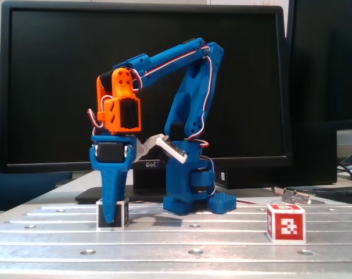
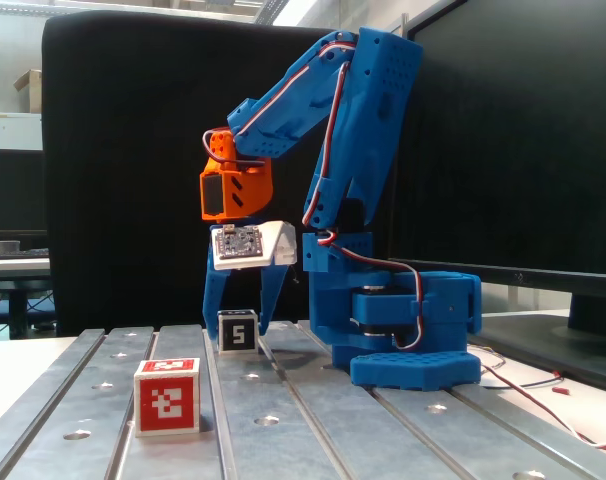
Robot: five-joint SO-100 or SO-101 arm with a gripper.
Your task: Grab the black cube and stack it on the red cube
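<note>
I have the gripper (image 2: 241, 322) lowered over the black cube (image 2: 237, 331), with its blue fingers (image 2: 214, 300) pointing straight down toward six o'clock. In a fixed view the two fingers straddle the cube, one at its nine o'clock side and one at its three o'clock side, and a gap shows on each side, so the hand is spread and grasps nothing. In the other fixed view a single blue finger (image 1: 111, 200) stands directly in front of the black cube (image 1: 122, 214) and hides the middle of its front face.

The black cube sits flat on the grooved metal table (image 2: 313, 420), upright and square to it. Its face with the white "5" is turned toward one fixed camera. As a cube it has no long axis I can pick out.

The red cube (image 2: 167, 397) rests flat on the same table, well apart from the gripper. It lies at about seven o'clock from the black cube in one fixed view. In the other fixed view the red cube (image 1: 286, 222) lies far out at three o'clock from the black cube, with its white blocky marker facing the lens.
</note>
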